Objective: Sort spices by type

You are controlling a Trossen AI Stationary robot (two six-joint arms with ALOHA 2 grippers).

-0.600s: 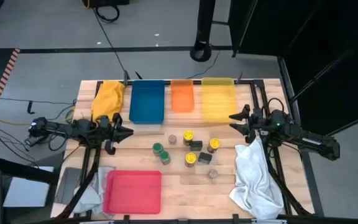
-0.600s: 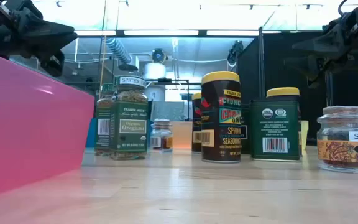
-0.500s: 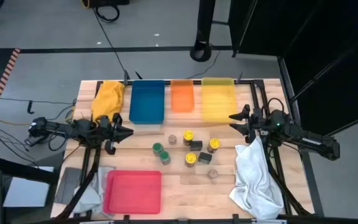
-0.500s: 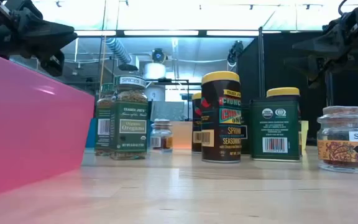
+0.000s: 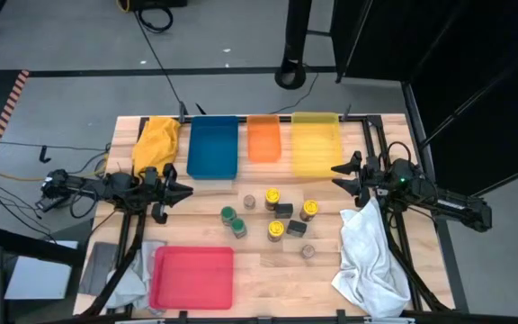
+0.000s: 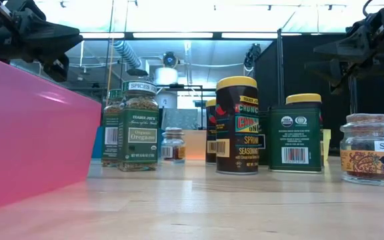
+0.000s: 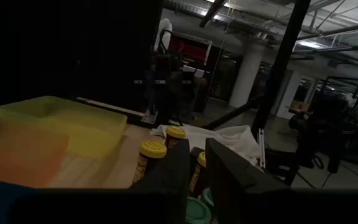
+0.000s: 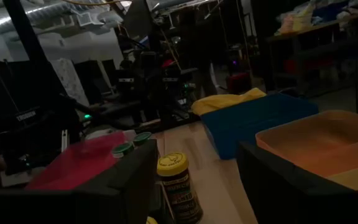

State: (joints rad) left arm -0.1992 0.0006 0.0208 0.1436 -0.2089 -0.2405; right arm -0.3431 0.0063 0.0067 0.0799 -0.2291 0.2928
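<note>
Left gripper (image 5: 185,191) hovered with jaws slightly open, holding nothing, at the table's left side. Right gripper (image 5: 338,176) hovered opposite with fingers apart, empty. Between them stood the cluster of small spice containers: green-lidded glass jars (image 5: 233,220) nearer the left gripper, yellow-lidded dark tins (image 5: 308,209) nearer the right, one grey-topped little jar (image 5: 308,252) nearest the front edge. Beyond both grippers lay the flat blue plastic tray (image 5: 212,147), orange tray (image 5: 263,139) and yellow tray (image 5: 315,144).

floor: grey concrete (image 5: 79,54) | ceiling: bright strip lights (image 6: 172,35) | right: black curtain (image 5: 475,63)
</note>
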